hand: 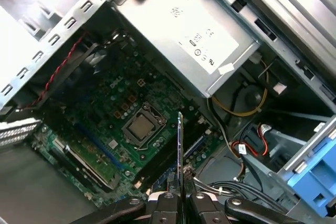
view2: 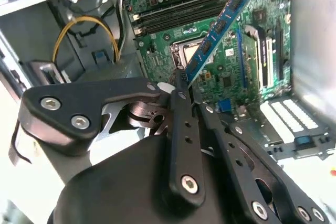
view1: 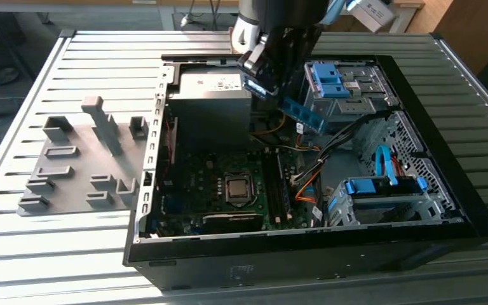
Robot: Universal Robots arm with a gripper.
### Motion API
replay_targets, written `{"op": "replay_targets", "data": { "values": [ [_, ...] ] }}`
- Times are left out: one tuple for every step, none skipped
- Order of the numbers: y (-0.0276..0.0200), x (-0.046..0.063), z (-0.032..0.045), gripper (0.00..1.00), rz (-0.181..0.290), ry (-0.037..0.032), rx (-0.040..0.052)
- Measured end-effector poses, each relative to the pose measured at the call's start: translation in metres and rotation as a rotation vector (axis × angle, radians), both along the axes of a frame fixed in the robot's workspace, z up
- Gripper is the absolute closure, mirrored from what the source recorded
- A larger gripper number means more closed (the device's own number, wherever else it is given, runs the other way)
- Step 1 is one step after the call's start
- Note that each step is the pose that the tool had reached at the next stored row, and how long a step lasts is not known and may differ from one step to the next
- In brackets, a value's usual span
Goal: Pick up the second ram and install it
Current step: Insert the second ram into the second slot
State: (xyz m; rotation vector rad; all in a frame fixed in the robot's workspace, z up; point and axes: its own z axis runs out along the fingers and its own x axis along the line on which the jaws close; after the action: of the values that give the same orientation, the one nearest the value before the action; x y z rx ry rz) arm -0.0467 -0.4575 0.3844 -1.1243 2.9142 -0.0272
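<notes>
In the second wrist view we see our gripper (view2: 184, 88) nearest the lens, its black linkage bars converging, and the fingers (view2: 181, 103) are clamped on one end of the ram (view2: 218, 27), which slants away from them toward about one o'clock in that picture, chips facing us. In the first wrist view the same ram (hand: 180, 150) shows edge-on as a thin upright strip rising from the gripper (hand: 178, 196) at six o'clock, held in the air above the motherboard (hand: 100, 124) and not seated in any slot. Beyond it, the CPU socket (hand: 143, 127) sits near the middle of the board, and the long dark memory slots (hand: 173, 153) run just beside it, under the ram. Farther off, the grey power supply (hand: 194, 40) lies toward twelve o'clock of the board, with yellow and red cables (hand: 247, 109) beside it. In the exterior view the arm comes down from twelve o'clock into the open case (view1: 447, 184), the ram (view1: 302, 114) tilted over the case interior near the blue drive bracket (view1: 329, 79). At nine o'clock of the case, right beside it on the slatted table (view1: 23, 254), lies the grey holder (view1: 83, 165).
</notes>
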Motion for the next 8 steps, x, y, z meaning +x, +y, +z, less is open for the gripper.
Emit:
{"op": "replay_targets", "data": {
  "values": [
    [0.0, 0.0, -0.001, 0.86, -0.018, 0.0, 0.0],
    [0.0, 0.0, -0.0019, 0.86, -0.036, 0.0, -0.0001],
    [0.0, 0.0, -0.0029, 0.86, -0.054, 0.0, 0.0],
    [0.0, 0.0, -0.0038, 0.86, -0.072, 0.0, -0.0001],
    [0.0, 0.0, -0.0047, 0.86, -0.092, 0.0, 0.0],
    [0.0, 0.0, -0.0056, 0.86, -0.11, 0.0, 0.0],
    [0.0, 0.0, -0.0064, 0.86, -0.128, 0.0, 0.0],
    [0.0, 0.0, -0.0073, 0.86, -0.146, 0.0, 0.0]
  ]
}}
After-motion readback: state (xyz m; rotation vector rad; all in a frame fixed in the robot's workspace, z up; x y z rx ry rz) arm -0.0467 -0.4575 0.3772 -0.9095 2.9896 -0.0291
